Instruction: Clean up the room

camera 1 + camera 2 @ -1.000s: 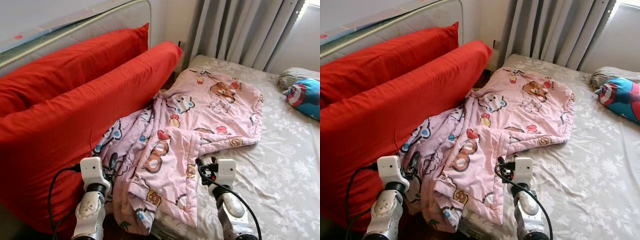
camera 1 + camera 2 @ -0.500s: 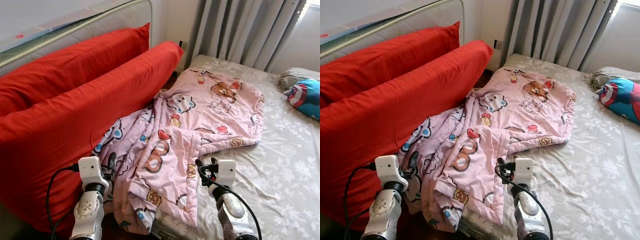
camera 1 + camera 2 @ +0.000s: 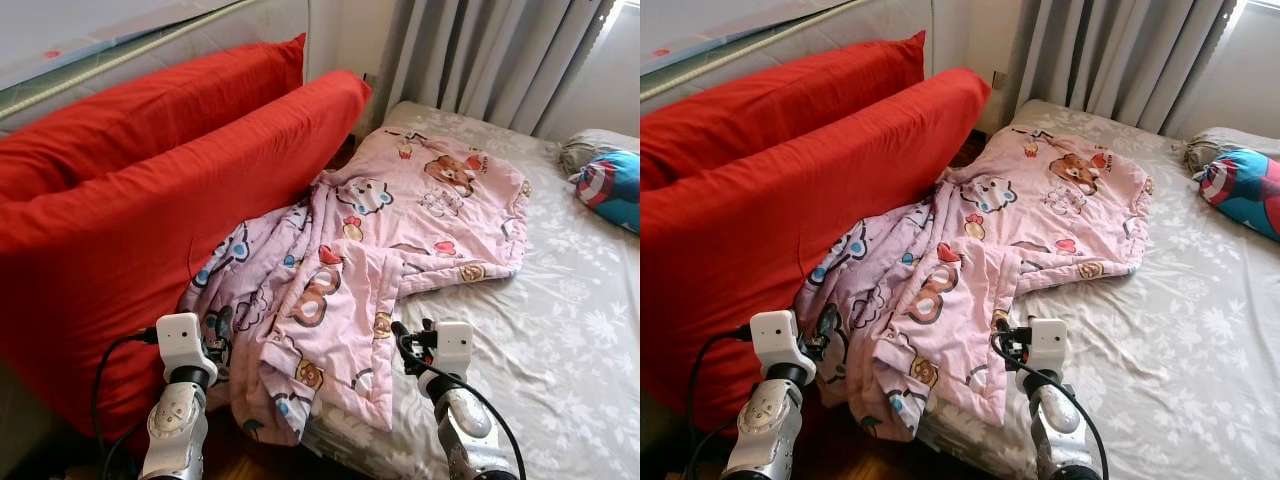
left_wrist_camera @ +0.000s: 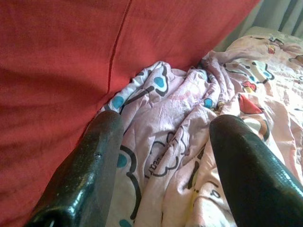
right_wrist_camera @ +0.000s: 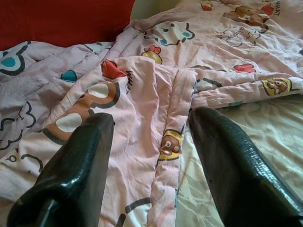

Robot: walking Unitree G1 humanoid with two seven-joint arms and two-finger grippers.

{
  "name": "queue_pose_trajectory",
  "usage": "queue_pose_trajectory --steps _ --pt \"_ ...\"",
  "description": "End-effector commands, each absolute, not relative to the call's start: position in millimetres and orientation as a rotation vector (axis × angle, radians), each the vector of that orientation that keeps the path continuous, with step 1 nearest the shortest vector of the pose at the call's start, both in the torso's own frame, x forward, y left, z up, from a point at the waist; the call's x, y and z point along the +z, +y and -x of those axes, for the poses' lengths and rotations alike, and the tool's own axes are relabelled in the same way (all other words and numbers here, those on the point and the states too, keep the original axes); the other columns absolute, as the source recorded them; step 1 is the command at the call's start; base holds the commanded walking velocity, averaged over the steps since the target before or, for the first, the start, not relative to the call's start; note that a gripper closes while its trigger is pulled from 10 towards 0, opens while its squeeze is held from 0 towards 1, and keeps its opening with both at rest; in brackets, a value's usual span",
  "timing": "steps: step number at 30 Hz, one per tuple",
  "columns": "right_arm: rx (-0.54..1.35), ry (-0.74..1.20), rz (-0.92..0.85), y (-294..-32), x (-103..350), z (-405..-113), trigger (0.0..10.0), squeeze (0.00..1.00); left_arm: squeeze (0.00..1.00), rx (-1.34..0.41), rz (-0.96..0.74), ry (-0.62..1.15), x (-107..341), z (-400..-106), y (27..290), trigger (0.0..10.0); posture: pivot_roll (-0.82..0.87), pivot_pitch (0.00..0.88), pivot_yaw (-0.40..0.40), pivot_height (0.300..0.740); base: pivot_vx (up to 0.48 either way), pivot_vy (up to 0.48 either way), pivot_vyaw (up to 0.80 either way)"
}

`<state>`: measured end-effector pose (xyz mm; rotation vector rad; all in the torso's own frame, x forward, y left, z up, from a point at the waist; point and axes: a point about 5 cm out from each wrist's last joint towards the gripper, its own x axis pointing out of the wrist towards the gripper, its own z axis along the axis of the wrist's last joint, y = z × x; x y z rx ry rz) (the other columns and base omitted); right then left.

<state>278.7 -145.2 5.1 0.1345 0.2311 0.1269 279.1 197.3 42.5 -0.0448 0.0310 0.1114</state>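
Note:
A crumpled pink cartoon-print blanket (image 3: pixel 380 250) lies across the left side of the bed (image 3: pixel 560 340) and hangs off its edge against two long red cushions (image 3: pixel 150 200). My left gripper (image 3: pixel 222 320) is low beside the hanging part of the blanket, next to the red cushion. In the left wrist view it (image 4: pixel 161 156) is open, with blanket folds just ahead of it. My right gripper (image 3: pixel 400 338) hovers over the blanket's near edge on the bed. The right wrist view shows it (image 5: pixel 151 146) open, with nothing between the fingers (image 5: pixel 75 170).
The bed has a grey floral sheet. A blue, red and white shield-print pillow (image 3: pixel 612 187) and a grey pillow (image 3: pixel 590 148) lie at the far right. Grey curtains (image 3: pixel 480 50) hang behind. Dark floor (image 3: pixel 250 455) shows between the cushions and the bed.
The whole picture has shifted slightly, so the camera has moved. Both arms have moved with it and are still near the blanket, and the blanket lies as before.

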Motion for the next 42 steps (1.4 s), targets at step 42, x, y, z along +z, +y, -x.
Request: queue_pose_trajectory --steps 42 --pt "0.158 0.263 -0.137 -145.9 0.7 -276.8 10.0 0.00 0.00 0.112 0.065 0.063 37.9 -278.2 193.8 10.0 -0.07 0.051 -0.054 0.740 -0.158 0.000 0.00"
